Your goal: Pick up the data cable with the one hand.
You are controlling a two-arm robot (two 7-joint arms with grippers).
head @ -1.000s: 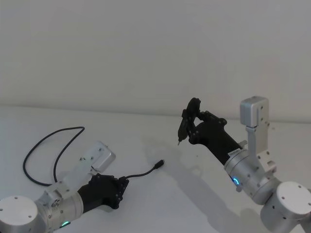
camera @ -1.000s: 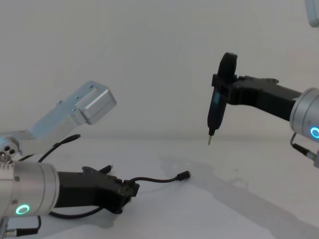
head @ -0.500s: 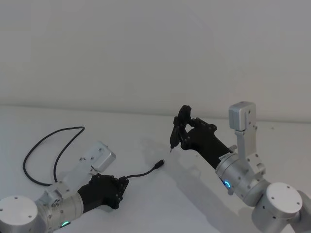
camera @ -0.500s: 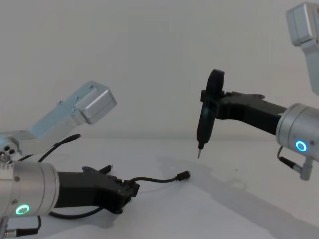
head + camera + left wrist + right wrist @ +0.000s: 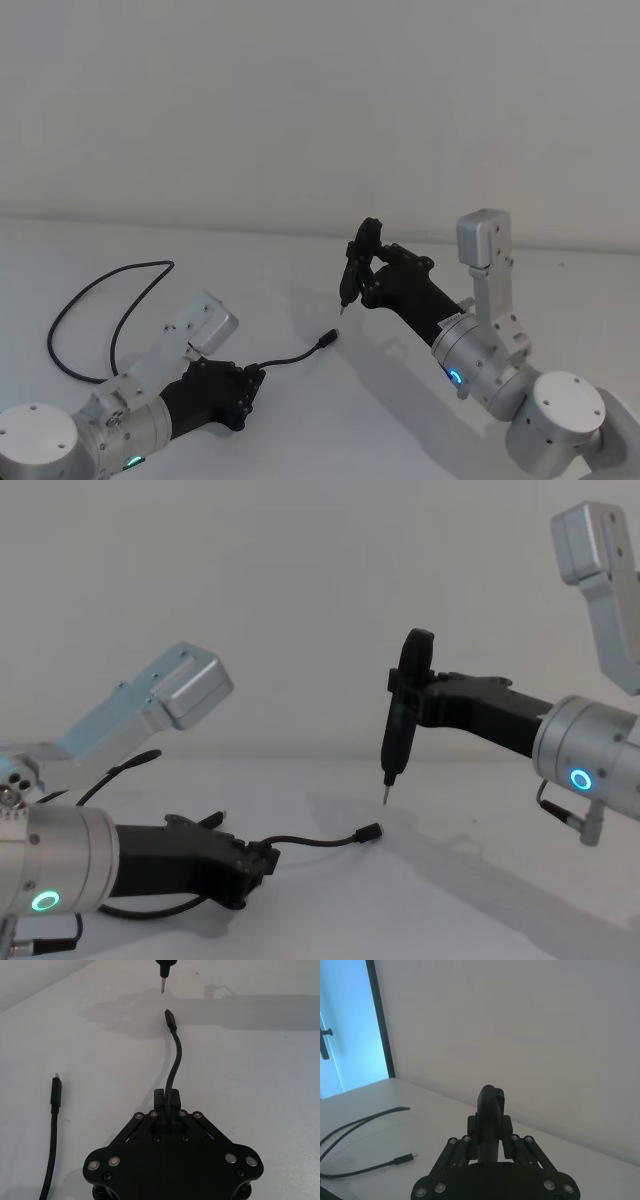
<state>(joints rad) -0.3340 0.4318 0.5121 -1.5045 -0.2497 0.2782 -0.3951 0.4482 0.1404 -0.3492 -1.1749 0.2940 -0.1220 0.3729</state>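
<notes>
Data cable [image 5: 178,1057] lay on white table [image 5: 280,290], one stretch clenched between the fingers [image 5: 175,1099] of left gripper [image 5: 258,377]. That gripper sat low over the table, green ring [image 5: 45,900] lit.

Head view:
- A short free end ran from the jaws toward 2 o'clock and finished in a small dark plug [image 5: 328,338] resting on the table.
- The rest of the cable ran under the left arm and swept out in a big loop [image 5: 52,338] at 9 to 10 o'clock of that gripper, flat on the table.

Other plug [image 5: 56,1091] lay beside the left gripper, apart from it.

Right gripper [image 5: 372,272] was at about 1 o'clock of the first plug, raised off the table, blue ring [image 5: 580,778] lit. Its jaws were clamped on a black pen-shaped tool [image 5: 350,268] held nearly upright. The thin metal tip [image 5: 385,798] pointed down and hung near the first plug, at about 12 o'clock of it, not touching it.

Silver block [image 5: 200,322] on the left wrist stood at 10 to 11 o'clock of the left gripper.
</notes>
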